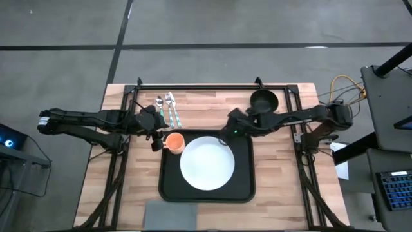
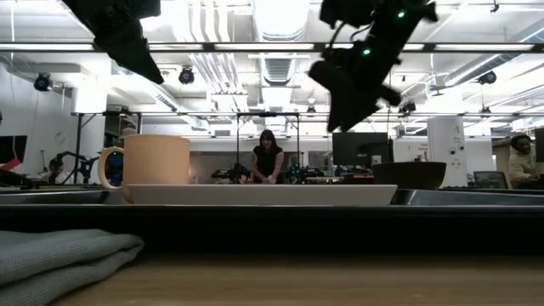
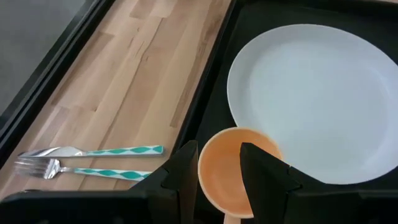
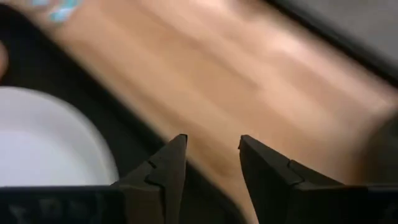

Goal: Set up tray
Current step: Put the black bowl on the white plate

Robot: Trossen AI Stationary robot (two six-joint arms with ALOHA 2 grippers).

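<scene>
One black tray (image 1: 241, 187) lies square, seemingly slightly longer left-right.

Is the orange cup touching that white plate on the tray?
Cannot tell. In the high view the orange cup sits right at the white plate's rim on the black tray, and the left wrist view shows them overlapping, with neither gap nor contact plain.
</scene>
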